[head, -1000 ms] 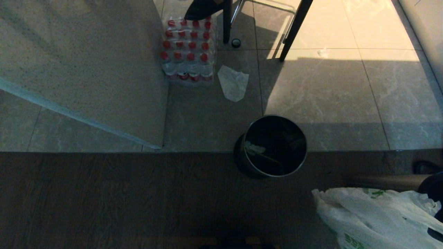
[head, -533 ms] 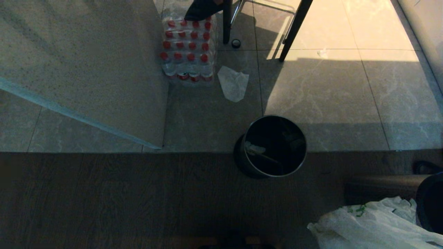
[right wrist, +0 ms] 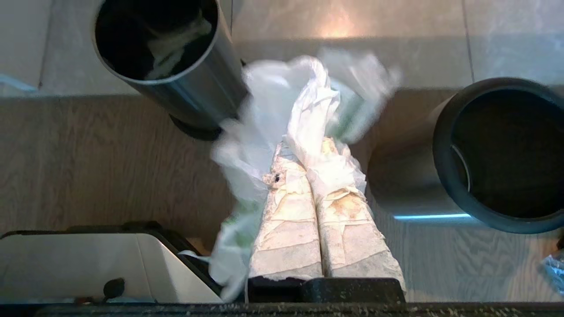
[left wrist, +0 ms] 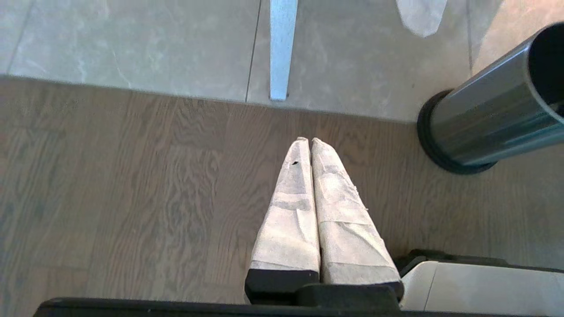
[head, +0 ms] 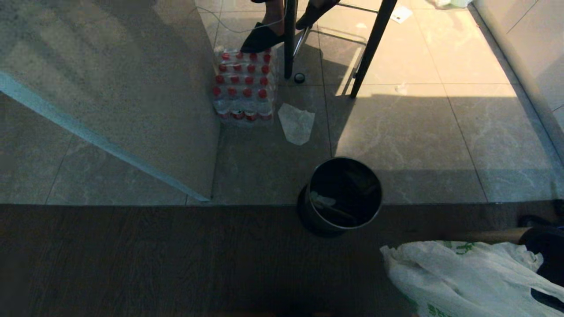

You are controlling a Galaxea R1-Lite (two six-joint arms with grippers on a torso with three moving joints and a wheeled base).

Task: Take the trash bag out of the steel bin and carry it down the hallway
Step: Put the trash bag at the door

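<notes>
The trash bag (head: 462,277), white and wrinkled with green print, hangs low at the right over the wooden floor. My right gripper (right wrist: 304,147) is shut on its bunched top, and the bag (right wrist: 273,110) spills out past the fingertips. Just right of it stands the steel bin (head: 489,233) with a black rim (right wrist: 443,154); its inside looks dark. My left gripper (left wrist: 309,140) is shut with nothing in it, pointing down at the wood floor.
A second, shinier steel bin (head: 343,196) with loose scraps inside stands where wood meets tile. Beyond it lie a flat white wrapper (head: 296,123), a pack of red-capped bottles (head: 244,86), dark table legs (head: 368,48) and a person's feet (head: 264,39). A panel edge (head: 105,145) slants at the left.
The head camera has tilted, so the whole scene sits lower and more of the far floor shows. The bag has swung in the lower right corner. Both arms kept still.
</notes>
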